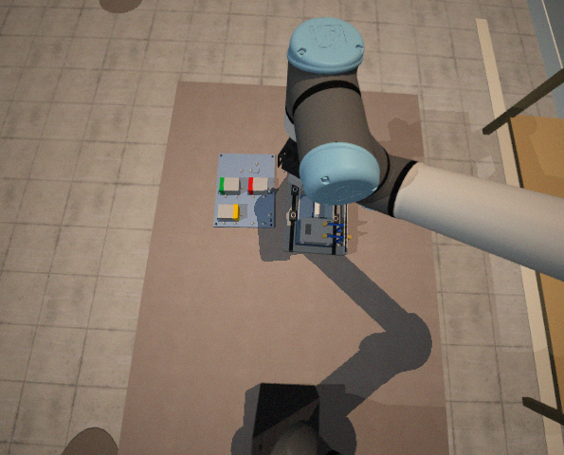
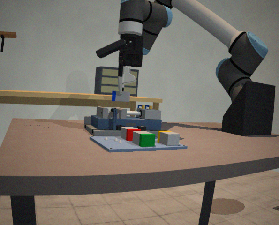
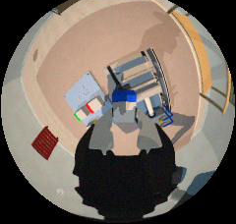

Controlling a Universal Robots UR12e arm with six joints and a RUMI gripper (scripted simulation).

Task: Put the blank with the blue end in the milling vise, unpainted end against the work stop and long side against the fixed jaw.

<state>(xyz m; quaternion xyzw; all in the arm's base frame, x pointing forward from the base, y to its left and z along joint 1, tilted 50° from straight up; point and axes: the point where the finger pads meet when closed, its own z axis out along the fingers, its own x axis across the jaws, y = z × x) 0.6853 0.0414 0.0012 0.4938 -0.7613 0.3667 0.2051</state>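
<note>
Jaws [image 2: 122, 93]: pointing straight down and closed on the blue-ended blank, set narrow with the block pinched between them; nothing else is in their hold.
Blue-ended blank [image 2: 120, 96]: hanging level in the air above the vise, clear of it, with open space under it. In the exterior view the painted end faces left and the bare grey end right.
Same blank from the wrist [image 3: 123, 98]: blue end pointing away from the camera, the two grey fingers on either side of it, the vise directly beyond.
Vise [image 2: 123, 119]: sitting on the counter [image 2: 62, 154] behind the plate, blue base, grey blocks at each end; the block on the right carries the blue hoses [image 2: 143, 106]. Whether anything lies between its blocks I cannot tell from here.
Plate [image 2: 110, 146]: pale blue, flat on the counter just in front of the vise, three blanks lying on it.
Red-ended blank [image 2: 129, 133]: toward the back of the plate, nearest the vise.
Green-ended blank [image 2: 144, 138]: in front of the red one, just beside it.
Yellow-ended blank [image 2: 169, 138]: at the right side of the plate.
Arm [image 2: 207, 21]: reaching in from the dark pedestal at the right of the counter, wrist right over the vise.
</note>
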